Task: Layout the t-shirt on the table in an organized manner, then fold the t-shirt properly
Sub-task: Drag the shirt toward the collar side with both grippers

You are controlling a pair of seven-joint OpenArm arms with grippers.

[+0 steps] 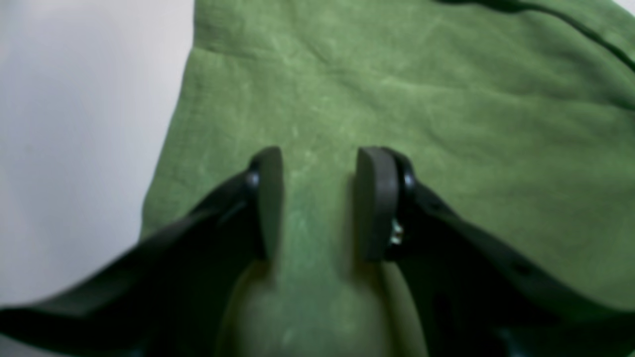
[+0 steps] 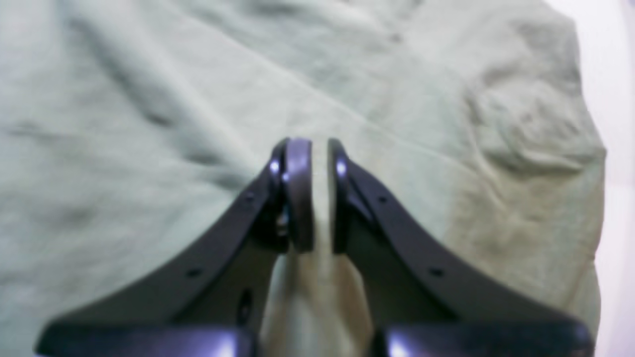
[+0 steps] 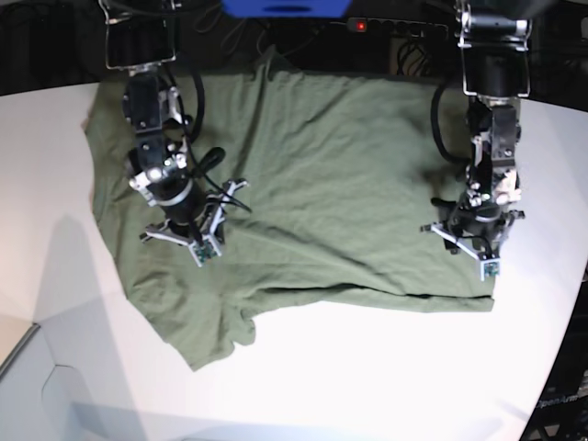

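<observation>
The olive-green t-shirt (image 3: 322,184) lies spread and wrinkled on the white table (image 3: 367,367), with its lower left part bunched into a flap. My left gripper (image 3: 484,262) points down at the shirt's right edge. In the left wrist view this gripper (image 1: 320,158) is open, with flat cloth (image 1: 397,99) showing in the gap and bare table (image 1: 74,124) to the left. My right gripper (image 3: 200,250) is above the shirt's left half. The right wrist view shows its jaws (image 2: 317,148) almost together over the cloth (image 2: 149,74), and creases run toward the tips.
A power strip (image 3: 395,26) with a red light, cables and a blue object (image 3: 285,7) sit along the dark back edge. The table's curved edge (image 3: 574,303) runs down the right side. A lower pale surface (image 3: 37,395) shows at the front left corner.
</observation>
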